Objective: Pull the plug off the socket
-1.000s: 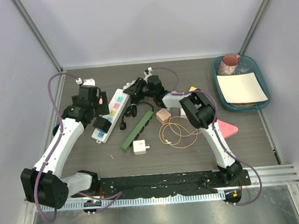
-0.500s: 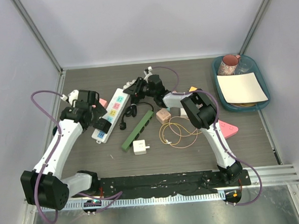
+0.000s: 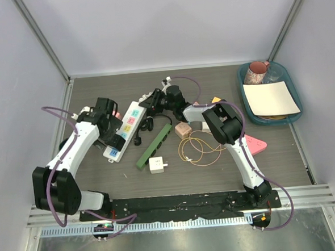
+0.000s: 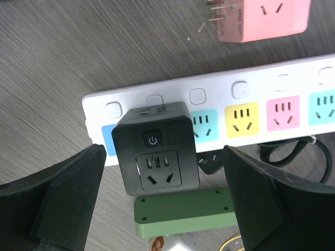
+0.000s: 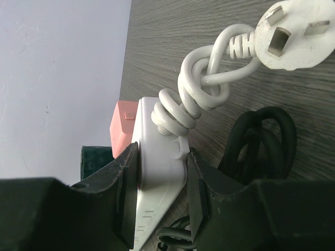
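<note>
The left end effector (image 4: 163, 157) is spread wide, one finger on each side of the black cube plug (image 4: 157, 130) and not touching it. The plug sits in the second socket from the near-left end of the white power strip (image 4: 246, 97) on the desk (image 4: 63, 52). The right end effector (image 5: 161, 191) is clamped on the strip's far, cord end. To do this well, descend centred, close squarely on the cube's flat sides above the strip's face, then pull straight off along the pins without rocking while the right arm braces.

Dark wood-grain table (image 3: 216, 176), pale walls (image 3: 167, 23)
</note>
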Motion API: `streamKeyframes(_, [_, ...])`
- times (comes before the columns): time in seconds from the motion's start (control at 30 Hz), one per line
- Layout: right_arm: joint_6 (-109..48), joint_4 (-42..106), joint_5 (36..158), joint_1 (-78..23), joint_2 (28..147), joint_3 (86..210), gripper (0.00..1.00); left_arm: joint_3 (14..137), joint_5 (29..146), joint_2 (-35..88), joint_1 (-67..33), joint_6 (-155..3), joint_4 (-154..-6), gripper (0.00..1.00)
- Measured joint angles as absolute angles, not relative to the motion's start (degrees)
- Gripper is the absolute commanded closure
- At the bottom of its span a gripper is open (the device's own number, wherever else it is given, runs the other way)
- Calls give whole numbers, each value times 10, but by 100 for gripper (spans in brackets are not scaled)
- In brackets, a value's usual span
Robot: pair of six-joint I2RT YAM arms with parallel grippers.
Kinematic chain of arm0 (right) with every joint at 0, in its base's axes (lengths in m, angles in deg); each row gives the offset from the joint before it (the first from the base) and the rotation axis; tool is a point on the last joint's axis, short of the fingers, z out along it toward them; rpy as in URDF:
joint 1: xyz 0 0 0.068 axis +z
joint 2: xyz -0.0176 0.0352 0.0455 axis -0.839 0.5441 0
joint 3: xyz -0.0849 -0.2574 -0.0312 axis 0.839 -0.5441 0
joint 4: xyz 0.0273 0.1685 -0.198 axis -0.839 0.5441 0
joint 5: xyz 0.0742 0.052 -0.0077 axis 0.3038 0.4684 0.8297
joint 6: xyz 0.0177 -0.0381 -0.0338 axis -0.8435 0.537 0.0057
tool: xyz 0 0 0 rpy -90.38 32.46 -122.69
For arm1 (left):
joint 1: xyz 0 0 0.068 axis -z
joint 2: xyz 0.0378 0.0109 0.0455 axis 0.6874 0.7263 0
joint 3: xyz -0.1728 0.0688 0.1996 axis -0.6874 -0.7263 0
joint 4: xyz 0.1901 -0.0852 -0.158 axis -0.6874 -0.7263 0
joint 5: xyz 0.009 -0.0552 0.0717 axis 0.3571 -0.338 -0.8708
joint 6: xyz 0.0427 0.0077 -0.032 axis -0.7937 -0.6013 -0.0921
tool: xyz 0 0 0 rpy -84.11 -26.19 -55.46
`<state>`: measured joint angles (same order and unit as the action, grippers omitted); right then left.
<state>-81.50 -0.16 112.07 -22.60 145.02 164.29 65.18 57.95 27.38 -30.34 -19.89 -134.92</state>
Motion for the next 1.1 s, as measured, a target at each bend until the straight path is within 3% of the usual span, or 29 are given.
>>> streamKeyframes(0.1, [-816,-2,1121,-226,1450,1641,99,652,579,300,-303,-190,-1350,3])
streamKeyframes(0.23, [-816,-2,1121,-226,1450,1641,99,650,588,322,-304,-180,-1343,26])
streamKeyframes(0.27, [-816,-2,1121,-226,1450,1641,99,648,590,322,-304,-178,-1339,41])
streamKeyframes(0.33, [-816,-1,1118,-226,1450,1640,99,642,590,320,-304,-177,-1337,61])
streamKeyframes(0.37, [-816,-2,1119,-227,1450,1638,99,640,593,318,-305,-173,-1333,78])
streamKeyframes(0.47, [-815,0,1114,-227,1443,1628,99,640,598,315,-307,-170,-1328,100])
streamKeyframes(1.1, [-785,-6,1070,-215,1403,1580,99,661,587,287,-308,-207,-1377,100])
